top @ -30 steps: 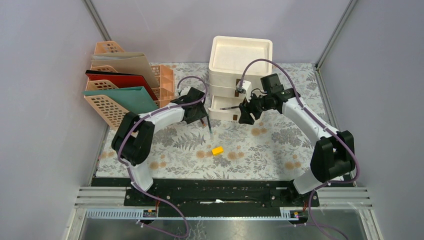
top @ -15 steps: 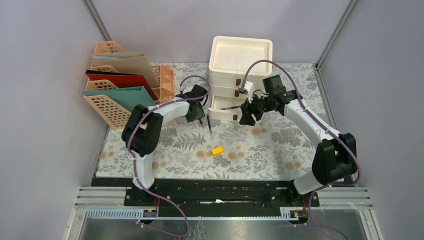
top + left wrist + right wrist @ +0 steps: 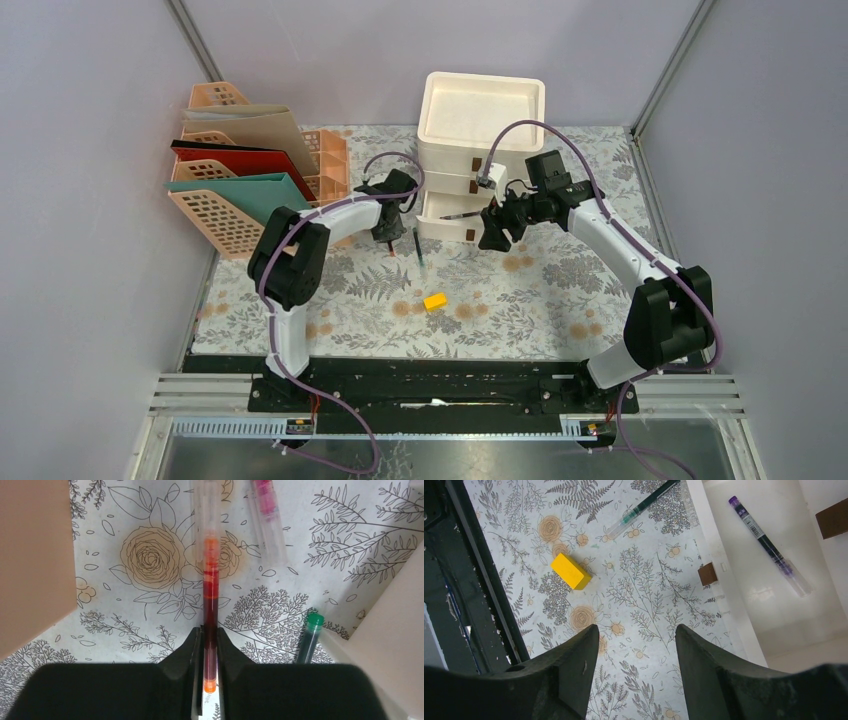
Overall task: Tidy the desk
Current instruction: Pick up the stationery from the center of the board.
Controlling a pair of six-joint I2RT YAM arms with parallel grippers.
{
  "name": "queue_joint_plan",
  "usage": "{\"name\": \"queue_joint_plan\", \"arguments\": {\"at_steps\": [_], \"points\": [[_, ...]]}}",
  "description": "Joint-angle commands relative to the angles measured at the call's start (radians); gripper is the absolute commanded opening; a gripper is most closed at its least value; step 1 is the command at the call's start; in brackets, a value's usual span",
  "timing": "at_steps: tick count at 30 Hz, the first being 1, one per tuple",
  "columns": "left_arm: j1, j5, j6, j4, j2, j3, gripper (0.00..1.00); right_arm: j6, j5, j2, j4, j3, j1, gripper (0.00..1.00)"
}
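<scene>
The desk (image 3: 560,300) has a pale leaf-and-flower cloth. My left gripper (image 3: 210,635) is down on it, shut on a red pen with an orange end (image 3: 210,595), gripped near its back end. In the top view the left gripper (image 3: 390,236) sits between the peach file rack and the drawer unit. A green pen (image 3: 310,640) lies just right of it and a pink pen (image 3: 267,510) lies further ahead. My right gripper (image 3: 636,635) hangs open and empty over the cloth, beside the open bottom drawer (image 3: 754,595), where a purple pen (image 3: 769,545) lies.
A yellow block (image 3: 434,300) lies mid-desk. The white drawer unit (image 3: 480,110) stands at the back centre. A peach file rack (image 3: 240,180) with folders fills the back left, its wall (image 3: 30,555) close to the left gripper. A black rail (image 3: 440,375) runs along the front.
The left gripper's jaws have closed from wide apart onto the red pen, and the left arm has shifted slightly toward the back. The right arm has hardly moved.
</scene>
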Motion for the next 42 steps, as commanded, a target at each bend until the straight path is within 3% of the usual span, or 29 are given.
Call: {"name": "queue_joint_plan", "arguments": {"at_steps": [1,4,9,14,17,22,25,31,42], "points": [[0.009,-0.019,0.036,-0.028,0.010,0.000,0.09,0.009,-0.027,-0.038,0.017,-0.001,-0.006,0.65],[0.009,-0.023,0.052,-0.027,-0.024,-0.015,0.00,0.009,-0.027,-0.036,0.017,-0.006,-0.007,0.65],[0.010,0.001,0.074,0.054,-0.190,-0.115,0.00,0.043,-0.253,-0.042,0.041,-0.034,-0.006,0.68],[0.009,0.140,0.071,0.278,-0.430,-0.322,0.00,0.182,-0.370,-0.044,0.116,-0.062,-0.007,0.76],[0.009,0.224,0.048,0.432,-0.592,-0.453,0.00,0.387,-0.453,-0.041,0.260,-0.098,-0.006,0.78],[0.009,0.382,-0.035,0.763,-0.800,-0.692,0.00,0.971,-0.476,-0.030,0.748,-0.212,-0.006,0.81],[0.009,0.435,-0.114,0.920,-0.858,-0.773,0.00,1.179,-0.472,-0.012,0.942,-0.257,0.003,0.82],[0.003,0.498,-0.292,1.201,-0.844,-0.831,0.00,1.212,-0.468,0.033,0.957,-0.225,0.075,0.82],[-0.069,0.463,-0.347,1.312,-0.779,-0.771,0.00,1.214,-0.449,0.113,0.926,-0.124,0.126,0.73]]}}
